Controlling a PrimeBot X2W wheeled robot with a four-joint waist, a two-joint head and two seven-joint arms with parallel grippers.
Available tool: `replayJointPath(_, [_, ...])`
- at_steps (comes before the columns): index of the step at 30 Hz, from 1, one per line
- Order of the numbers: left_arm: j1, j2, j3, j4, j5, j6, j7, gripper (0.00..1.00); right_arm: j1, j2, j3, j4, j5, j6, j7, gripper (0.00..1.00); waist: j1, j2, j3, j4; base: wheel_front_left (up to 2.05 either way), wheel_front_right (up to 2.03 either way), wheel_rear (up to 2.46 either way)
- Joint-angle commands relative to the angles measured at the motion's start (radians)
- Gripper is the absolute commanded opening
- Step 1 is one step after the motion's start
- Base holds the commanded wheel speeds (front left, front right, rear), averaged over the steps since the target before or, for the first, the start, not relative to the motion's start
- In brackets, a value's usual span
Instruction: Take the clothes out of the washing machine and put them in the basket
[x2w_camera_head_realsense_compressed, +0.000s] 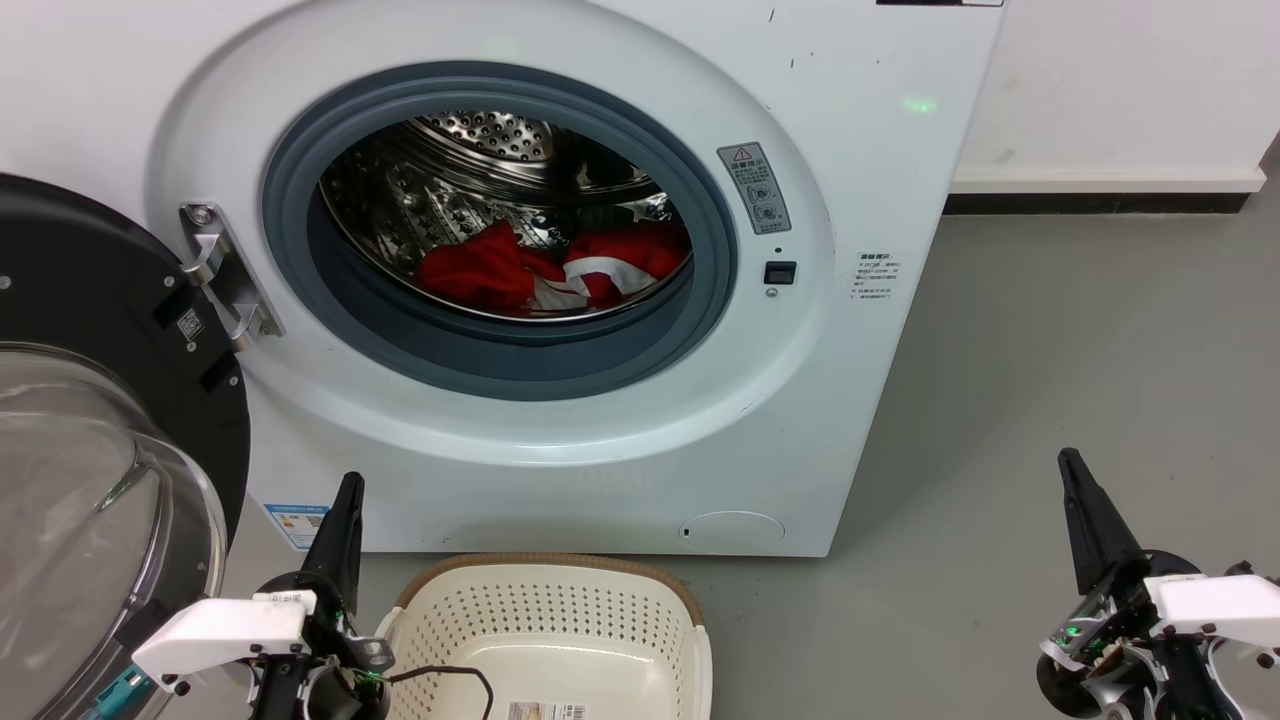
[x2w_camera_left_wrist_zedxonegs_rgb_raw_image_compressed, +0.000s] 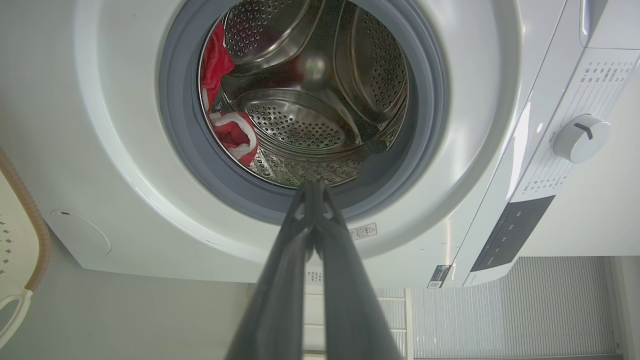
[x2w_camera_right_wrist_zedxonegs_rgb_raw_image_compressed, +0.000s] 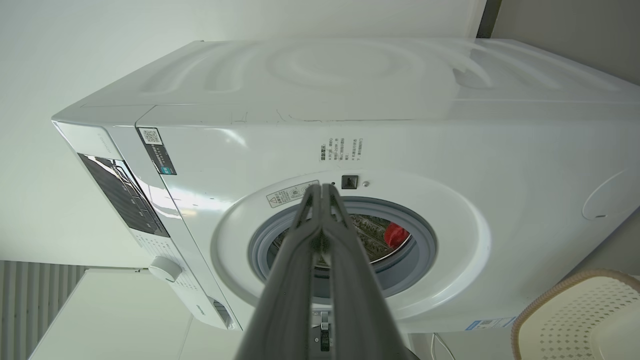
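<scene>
Soft red clothes (x2w_camera_head_realsense_compressed: 500, 272) lie in the perforated steel drum (x2w_camera_head_realsense_compressed: 480, 135); left gripper (x2w_camera_head_realsense_compressed: 349, 487) and right gripper (x2w_camera_head_realsense_compressed: 1069, 462) pinch together, empty.

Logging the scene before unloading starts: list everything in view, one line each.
washing machine: one, white, centre, facing the robot
door: one, black frame with clear glass, swung open at the left
drum: one, shiny perforated steel, behind the grey porthole rim
clothes: two, red, one with white panels, lying on the drum's bottom
basket: one, cream with brown rim, on the floor before the machine
dial: one, white, on the machine's control panel
floor: one, grey, under and right of the machine
left gripper: one, dark fingers shut, lower left beside the basket
right gripper: one, dark fingers shut, lower right over the floor
</scene>
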Motion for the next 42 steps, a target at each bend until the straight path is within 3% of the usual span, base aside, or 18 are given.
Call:
replayJointPath(1, [-0.006, -0.001, 0.003, 0.000, -0.002, -0.002, 0.002, 0.00, -0.012, 0.004, 0.001, 0.001, -0.004, 0.000, 0.000, 0.00, 0.0000, -0.0001, 0.000, 0.000, 0.00, 0.00, 0.00])
replayJointPath(31, [-0.006, -0.001, 0.003, 0.000, -0.002, -0.002, 0.002, 0.00, -0.012, 0.004, 0.001, 0.001, -0.004, 0.000, 0.000, 0.00, 0.0000, -0.0001, 0.000, 0.000, 0.00, 0.00, 0.00])
replayJointPath(32, [0.000, 0.000, 0.000, 0.000, 0.000, 0.000, 0.000, 1.00, 0.000, 0.000, 0.000, 0.000, 0.000, 0.000, 0.000, 1.00, 0.0000, -0.0001, 0.000, 0.000, 0.00, 0.00, 0.00])
replayJointPath(42, [0.030, -0.002, -0.009, 0.000, 0.031, 0.000, -0.035, 1.00, 0.033, 0.001, 0.001, 0.016, -0.044, 0.000, -0.034, 1.00, 0.0000, -0.0001, 0.001, 0.000, 0.00, 0.00, 0.00])
